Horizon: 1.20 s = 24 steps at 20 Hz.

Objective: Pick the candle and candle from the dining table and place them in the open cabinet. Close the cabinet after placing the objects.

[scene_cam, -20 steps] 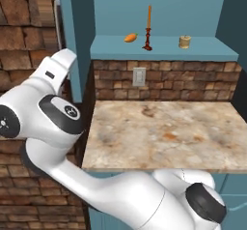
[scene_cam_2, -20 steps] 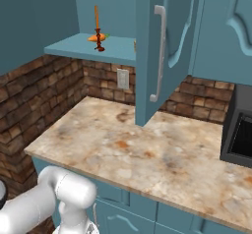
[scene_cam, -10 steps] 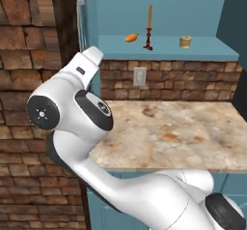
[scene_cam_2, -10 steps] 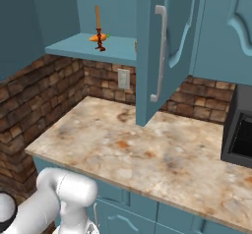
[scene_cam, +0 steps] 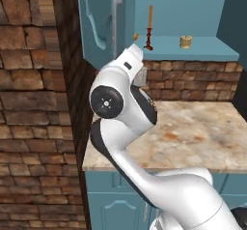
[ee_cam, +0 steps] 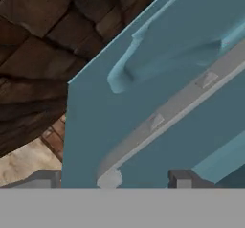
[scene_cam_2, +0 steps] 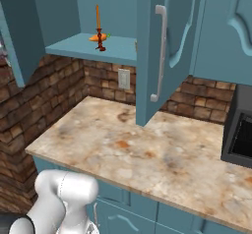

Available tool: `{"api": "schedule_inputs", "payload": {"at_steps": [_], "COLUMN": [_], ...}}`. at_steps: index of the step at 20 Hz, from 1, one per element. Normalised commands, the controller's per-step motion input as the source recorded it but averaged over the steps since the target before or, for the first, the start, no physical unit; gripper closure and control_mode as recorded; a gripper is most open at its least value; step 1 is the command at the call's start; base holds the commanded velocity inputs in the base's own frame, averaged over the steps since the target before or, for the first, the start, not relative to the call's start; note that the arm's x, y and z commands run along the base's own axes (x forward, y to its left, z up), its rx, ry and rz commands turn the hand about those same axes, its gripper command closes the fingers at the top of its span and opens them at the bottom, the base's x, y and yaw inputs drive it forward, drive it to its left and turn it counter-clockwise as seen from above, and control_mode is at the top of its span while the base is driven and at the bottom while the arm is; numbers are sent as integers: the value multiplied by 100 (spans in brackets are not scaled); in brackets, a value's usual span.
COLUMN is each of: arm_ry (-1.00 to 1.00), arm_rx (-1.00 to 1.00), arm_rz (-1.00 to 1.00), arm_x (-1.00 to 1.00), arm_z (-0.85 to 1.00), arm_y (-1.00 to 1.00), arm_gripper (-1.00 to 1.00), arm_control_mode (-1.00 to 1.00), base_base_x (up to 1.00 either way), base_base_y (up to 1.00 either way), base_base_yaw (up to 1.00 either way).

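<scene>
Both candles are already up on the teal shelf [scene_cam: 207, 49] inside the teal wall cupboard with arched-panel doors [scene_cam_2: 162, 41]. The tall thin orange candle on its little dark red-brown stand [scene_cam: 149, 28] stands upright near the left side of the shelf. The short yellowish-gold candle [scene_cam: 185, 41] sits well apart from it, further right. A small orange lump [scene_cam_2: 94, 38] lies just beside the tall candle. The broad beige-and-brown marbled stone desk [scene_cam_2: 147, 149] below has no candles on it. So the putting-away part looks done, and what is left is shutting the doors, which both stand open.

The white arm is bent up high, with its elbow over the left edge of the desk, reaching toward the left door [scene_cam: 99, 21]. The end effector [ee_cam: 115, 179] is right up close to that door's long silver bar handle [ee_cam: 167, 119]. Its two dark tips sit apart with the bar's lower end near them. It holds nothing that I can see.
</scene>
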Motion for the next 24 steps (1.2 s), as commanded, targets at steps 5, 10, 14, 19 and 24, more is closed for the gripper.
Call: {"api": "schedule_inputs", "payload": {"at_steps": [5, 10, 14, 19, 24], "arm_ry": [0, 0, 0, 1, 2], "arm_rx": [2, 1, 1, 1, 0], "arm_rz": [2, 3, 3, 2, 0], "arm_x": [62, 75, 85, 87, 84], "arm_z": [0, 0, 0, 0, 0], "arm_y": [-92, -77, -70, -63, -51], "arm_gripper": [-100, -100, -100, -100, -100], "arm_control_mode": [-100, -100, -100, -100, -100], "base_base_x": [0, 0, 0, 0, 0], "base_base_y": [0, 0, 0, 0, 0], "base_base_yaw": [0, 0, 0, 0, 0]}}
